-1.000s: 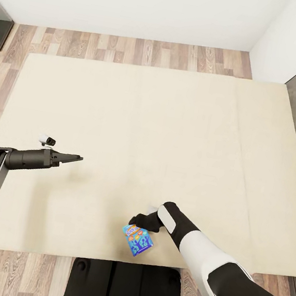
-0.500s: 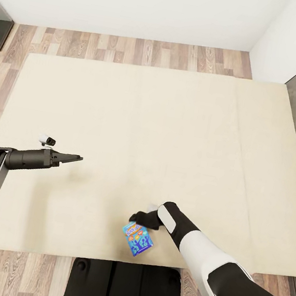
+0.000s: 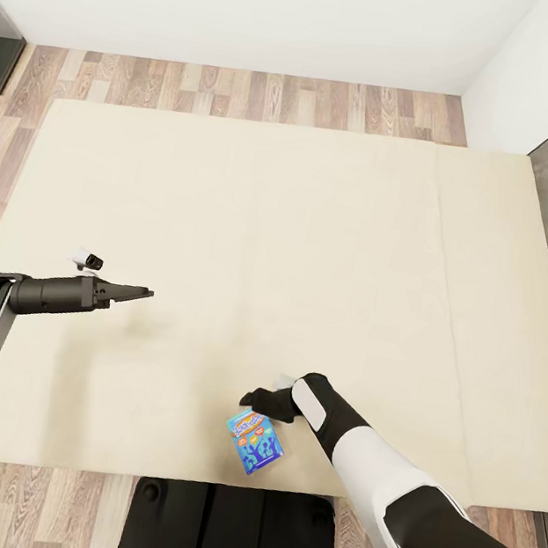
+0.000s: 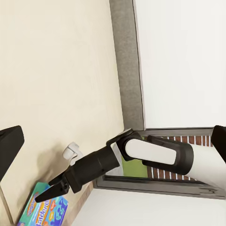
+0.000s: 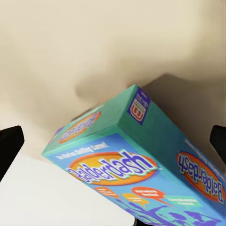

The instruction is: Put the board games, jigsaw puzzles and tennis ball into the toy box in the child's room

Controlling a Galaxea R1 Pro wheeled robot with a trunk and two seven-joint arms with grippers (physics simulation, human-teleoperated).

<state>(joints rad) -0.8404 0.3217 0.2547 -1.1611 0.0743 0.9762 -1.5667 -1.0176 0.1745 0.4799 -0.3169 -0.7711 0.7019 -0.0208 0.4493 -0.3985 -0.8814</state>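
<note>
Near the bed's front edge, by your base, lay the blue board game, flat on the beige mattress, with your right tool just at its far end. You were at the pick-up step for this box. Its jaws were wide open. Next you needed to close on an edge and lift. Your left tool hung well apart, jaws wide open, holding nothing. Against the second before, nothing had visibly shifted.
</note>
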